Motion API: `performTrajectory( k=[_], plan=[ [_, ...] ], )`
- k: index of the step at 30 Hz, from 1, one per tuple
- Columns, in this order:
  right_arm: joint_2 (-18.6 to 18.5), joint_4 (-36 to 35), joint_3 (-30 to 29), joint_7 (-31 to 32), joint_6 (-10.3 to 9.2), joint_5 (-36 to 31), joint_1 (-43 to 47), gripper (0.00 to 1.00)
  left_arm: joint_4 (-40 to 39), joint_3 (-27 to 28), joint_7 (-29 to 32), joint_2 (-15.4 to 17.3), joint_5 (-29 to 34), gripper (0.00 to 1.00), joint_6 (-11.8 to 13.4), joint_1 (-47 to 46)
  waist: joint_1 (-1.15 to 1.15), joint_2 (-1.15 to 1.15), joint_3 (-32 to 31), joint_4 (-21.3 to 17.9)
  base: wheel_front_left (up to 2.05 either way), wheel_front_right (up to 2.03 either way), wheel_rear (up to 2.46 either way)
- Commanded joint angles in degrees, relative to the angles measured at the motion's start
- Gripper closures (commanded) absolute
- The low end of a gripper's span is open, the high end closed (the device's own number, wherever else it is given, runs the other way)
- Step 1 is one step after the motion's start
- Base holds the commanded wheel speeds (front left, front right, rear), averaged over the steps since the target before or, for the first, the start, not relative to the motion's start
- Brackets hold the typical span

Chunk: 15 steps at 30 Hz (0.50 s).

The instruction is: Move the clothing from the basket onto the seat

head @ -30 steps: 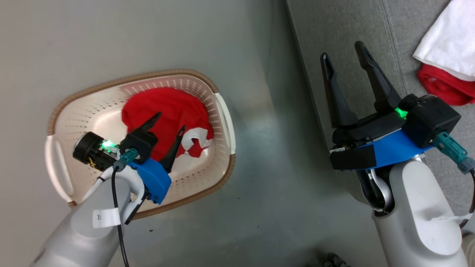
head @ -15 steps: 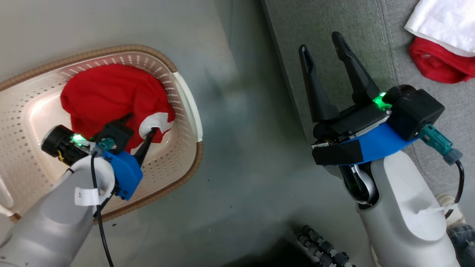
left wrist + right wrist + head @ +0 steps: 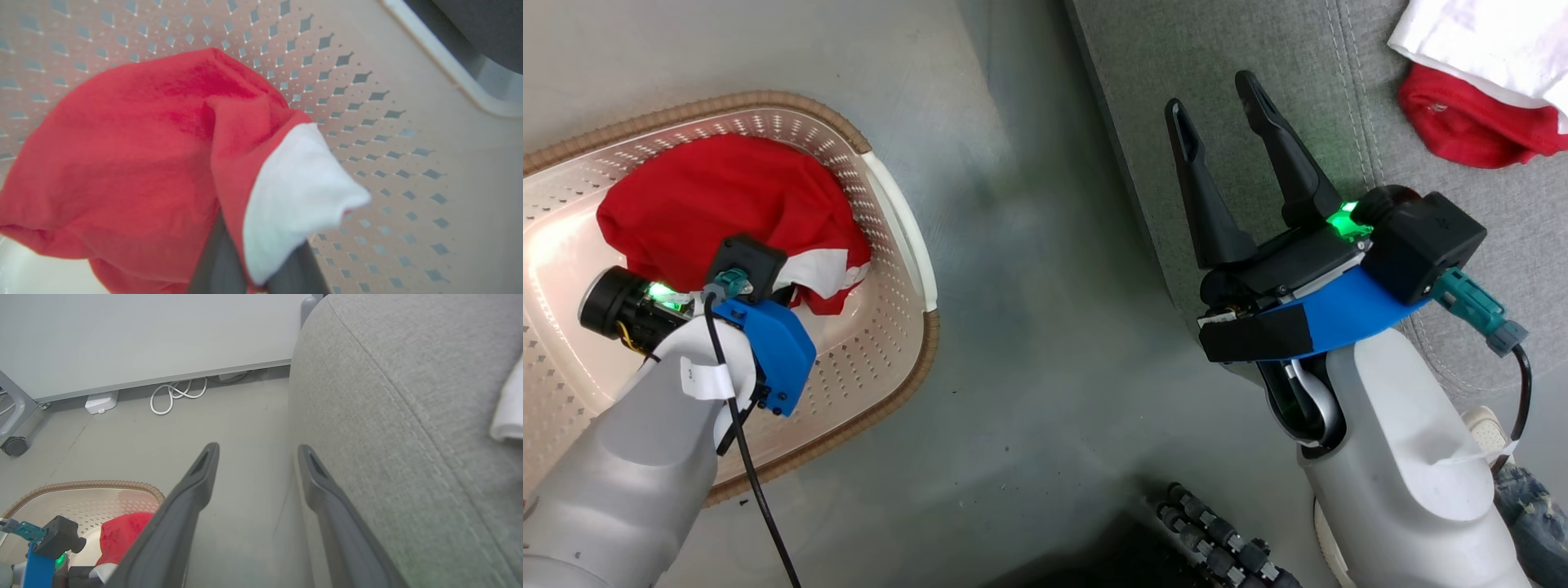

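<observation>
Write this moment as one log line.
left gripper: shut on garment in basket | right gripper: open, empty, by seat | other garment: on seat

— What sits on the grey floor (image 3: 1029, 286)?
— The perforated laundry basket (image 3: 866, 343) with the brown rim, and a red garment (image 3: 711, 196) with a white panel bunched inside it. Well apart from the basket, along the wall, are a coiled white cable (image 3: 177, 394), a small white box (image 3: 101, 402) and a caster wheel (image 3: 14, 446).
— And the seat (image 3: 1241, 49)?
— It's a grey woven cushion with a stitched seam. A crumpled red-and-white garment (image 3: 1470, 122) lies on it, beyond the seam from the rounded edge.
</observation>
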Motion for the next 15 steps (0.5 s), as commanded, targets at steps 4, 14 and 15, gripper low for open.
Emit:
performTrajectory(
  k=[4,14,15],
  plan=[
    [0.06,0.21,-0.28,-0.34,0.01,0.28,-1.02,0.00,-0.03,-0.34,-0.13,-0.16,-0.52,1.00,-0.23,-0.59,-0.01,0.00,-0.53,0.41,0.00,0.00,0.00],
    [0.06,0.13,-1.15,-0.37,0.01,-1.03,-0.90,0.00,-1.83,-0.65,-0.04,-1.51,-1.16,1.00,0.69,0.12,-0.01,0.00,-1.81,1.79,0.00,0.00,0.00],
    [0.06,0.24,-1.17,-0.37,0.01,-1.19,-0.80,0.00,-2.02,-0.69,-0.06,-1.68,-1.25,1.00,0.66,0.31,-0.01,0.00,-2.20,2.06,0.00,0.00,0.00]
  ],
)
